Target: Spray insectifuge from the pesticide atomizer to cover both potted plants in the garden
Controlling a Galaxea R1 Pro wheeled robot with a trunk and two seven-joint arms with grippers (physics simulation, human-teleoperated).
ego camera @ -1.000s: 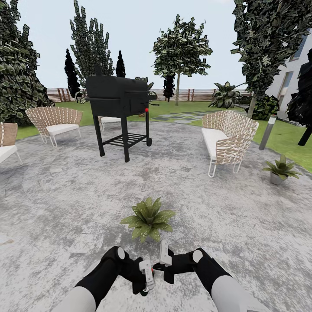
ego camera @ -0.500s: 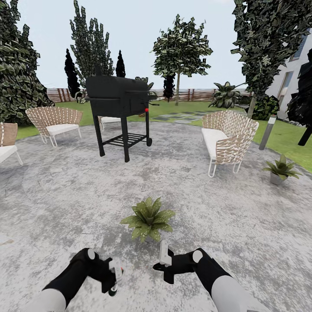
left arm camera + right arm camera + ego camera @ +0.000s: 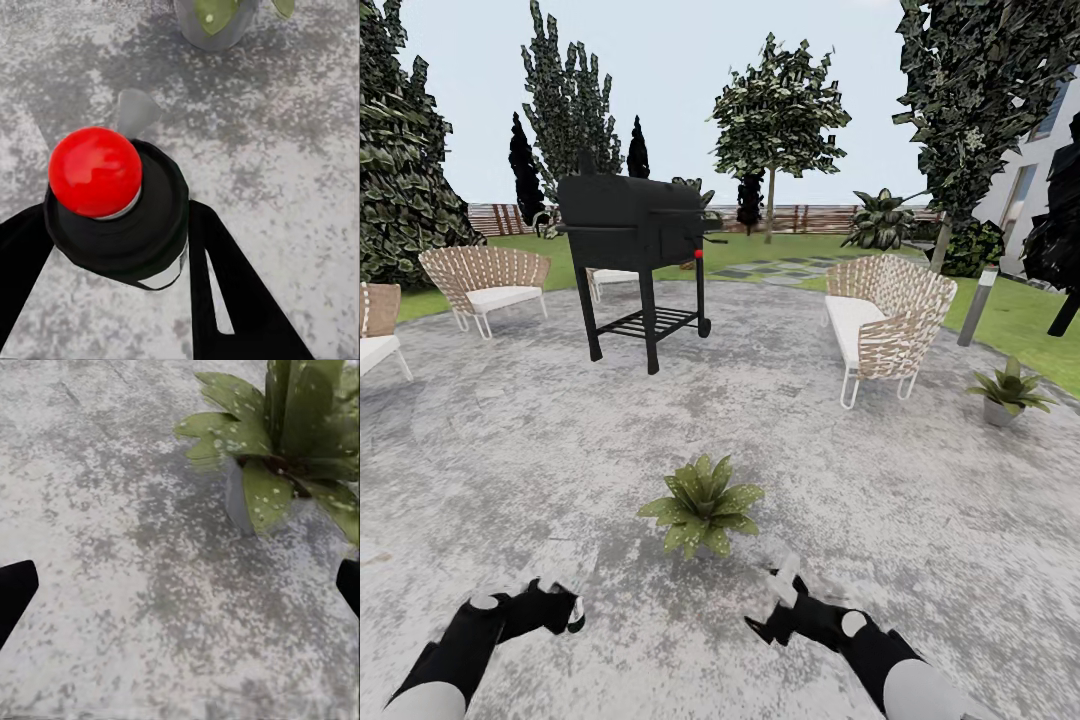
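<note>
I see a grey mottled patio (image 3: 780, 420) ringed by lawn (image 3: 1020, 320), with wicker chairs (image 3: 885, 325) and a black grill (image 3: 632, 225). One potted plant (image 3: 702, 505) stands mid-patio, just ahead of both arms; the second (image 3: 1008, 392) sits by the patio's right edge. My left end effector (image 3: 560, 605) grips the red-capped atomizer (image 3: 112, 202); my right end effector (image 3: 788, 585) is spread open near the plant.

Left wrist view: black round-bodied object with a glossy red knob (image 3: 96, 171) sits between the left gripper's black fingers (image 3: 225, 289), hiding the fingertips; its lower body unseen.

Grey pot of the spotted-leaf potted plant (image 3: 217, 22) cut by the frame edge.

Right wrist view: right gripper's dark fingertips (image 3: 15, 589) clipped at both side edges.

Head view: left gripper (image 3: 565, 608) too small to judge grip.
</note>
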